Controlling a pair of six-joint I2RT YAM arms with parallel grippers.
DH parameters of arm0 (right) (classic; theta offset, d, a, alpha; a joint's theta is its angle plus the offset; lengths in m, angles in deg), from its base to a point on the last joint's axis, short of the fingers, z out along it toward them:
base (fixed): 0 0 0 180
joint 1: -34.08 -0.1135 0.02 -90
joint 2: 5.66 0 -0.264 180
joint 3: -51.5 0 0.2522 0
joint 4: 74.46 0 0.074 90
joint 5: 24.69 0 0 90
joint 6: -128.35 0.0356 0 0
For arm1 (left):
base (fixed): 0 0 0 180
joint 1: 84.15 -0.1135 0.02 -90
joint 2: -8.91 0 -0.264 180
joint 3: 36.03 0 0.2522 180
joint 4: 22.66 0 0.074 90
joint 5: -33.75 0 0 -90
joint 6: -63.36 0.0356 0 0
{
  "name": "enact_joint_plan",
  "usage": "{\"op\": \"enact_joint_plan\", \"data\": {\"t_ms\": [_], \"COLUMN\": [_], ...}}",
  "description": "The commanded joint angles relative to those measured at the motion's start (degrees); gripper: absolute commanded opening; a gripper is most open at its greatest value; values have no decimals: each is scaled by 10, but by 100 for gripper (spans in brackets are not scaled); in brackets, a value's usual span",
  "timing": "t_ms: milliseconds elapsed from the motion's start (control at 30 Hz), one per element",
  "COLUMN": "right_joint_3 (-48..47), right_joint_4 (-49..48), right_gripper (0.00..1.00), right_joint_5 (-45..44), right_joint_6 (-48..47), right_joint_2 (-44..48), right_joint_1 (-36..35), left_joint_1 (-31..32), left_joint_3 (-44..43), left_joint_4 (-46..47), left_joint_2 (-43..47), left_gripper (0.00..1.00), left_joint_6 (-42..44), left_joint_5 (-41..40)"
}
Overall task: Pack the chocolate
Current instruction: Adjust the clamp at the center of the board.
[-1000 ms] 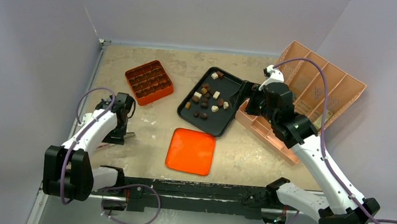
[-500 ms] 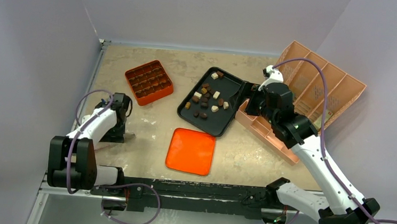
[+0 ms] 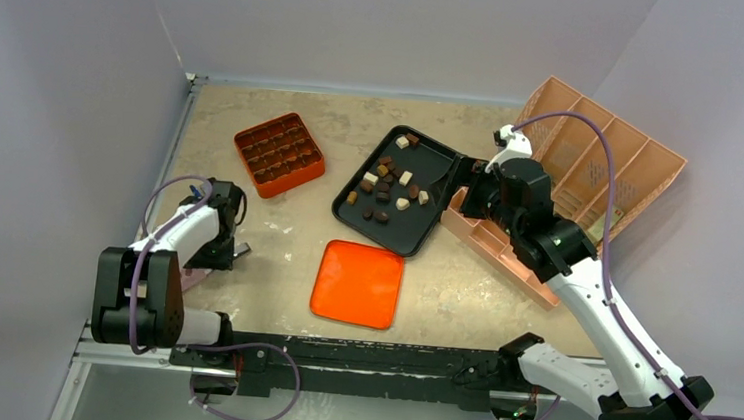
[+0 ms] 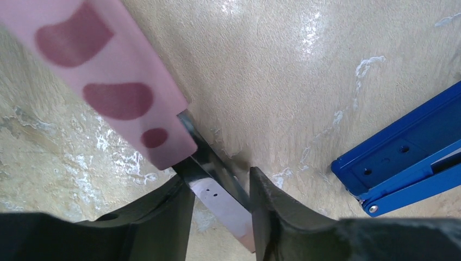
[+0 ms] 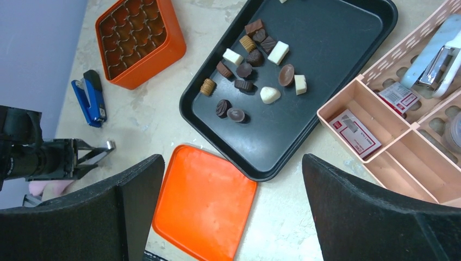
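1. About fifteen chocolates [image 3: 387,183] in the top view, all loose on the black tray [image 3: 417,229] at centre frame. The orange box [image 3: 279,154] with compartments sits upper left, well apart from the tray. A flat orange lid [image 3: 357,283] lies below the tray. The right gripper [image 3: 469,175] hovers at the tray's right edge, just beside the pink organizer [image 3: 505,251]. The left gripper [image 3: 232,252] is low at the left, down at the table [image 3: 355,118], far from the chocolates.
2. Left wrist view: the fingers [image 4: 157,217] stand close on either side of a metal strip [image 4: 217,187] coming out of a pink-handled tool [image 4: 108,81]. The strip looks touched on both sides, but I can't tell if it is a real pinch. A blue stapler [image 4: 402,157] sits at right, apart. No chocolate here.
3. Right wrist view: jaws spread wide, nothing between them. Dark, mid-brown and white pieces cluster in the tray's upper middle. The box is at upper left, and its cells look empty.
4. Progress, my read: nothing is packed yet. Every piece is left to move into the box, and the lid is off. The left arm seems occupied with the tool, not the chocolates.
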Motion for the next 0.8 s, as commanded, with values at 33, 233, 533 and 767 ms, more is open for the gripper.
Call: {"op": "enact_joint_plan", "data": {"t_ms": [33,233,533,767], "right_joint_3": [-10,-11,-9,-10], "right_joint_4": [-7,2,9,5], "right_gripper": [99,99,99,99], "right_joint_5": [5,4,-3,-5], "right_joint_6": [0,1,1,0], "right_joint_2": [-1,-2,10,7], "right_joint_1": [-3,-3,-3,-3], "left_joint_1": [-6,-6,-5,78], "left_joint_3": [-1,-48,-136,-202], "left_joint_4": [-2,-69,-146,-95], "left_joint_2": [6,33,79,79], "left_gripper": [30,5,0,0], "left_joint_6": [-2,26,143,386], "left_joint_5": [-9,-23,-58,-79]}}
